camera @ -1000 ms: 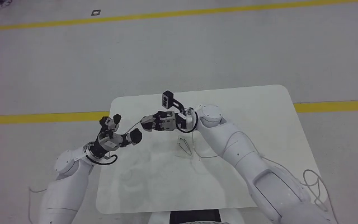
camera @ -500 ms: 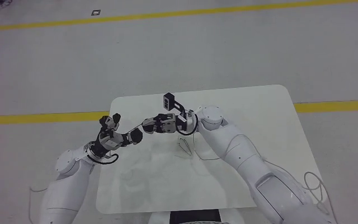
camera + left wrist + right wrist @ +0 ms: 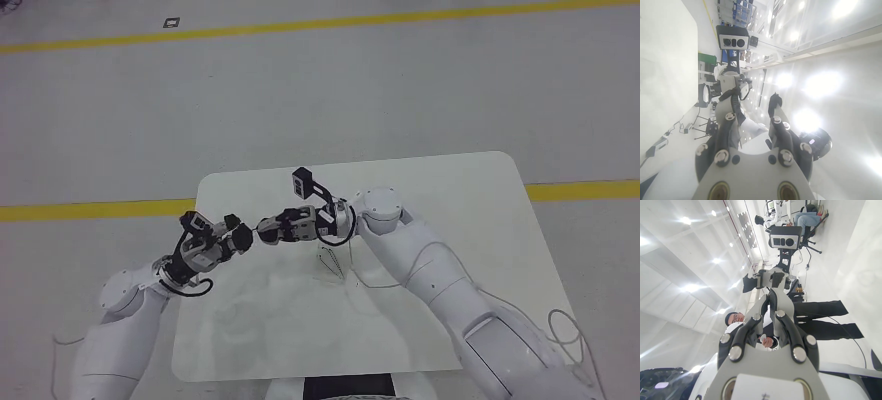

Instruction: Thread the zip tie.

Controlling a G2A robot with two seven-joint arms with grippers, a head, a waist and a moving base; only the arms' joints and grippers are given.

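Glossy white arms point(image 3: 430, 270); left gripper point(image 3: 756, 94) and right gripper point(image 3: 770, 294) grey-plated, silver screws point(image 3: 800, 352) — black linkages point(image 3: 789, 325).

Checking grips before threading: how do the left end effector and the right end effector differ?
The left end effector has its fingers spread wide; the right end effector has its fingers open only a little. The left one is at the table's left edge; the right one is farther in over it. Both have black fingers and face each other tip to tip.

table point(image 3: 450, 200): smooth white, faint sheen | left gripper point(image 3: 755, 103): matt black finger pads point(image 3: 775, 102), shiny metal screws point(image 3: 720, 156), matt grey body
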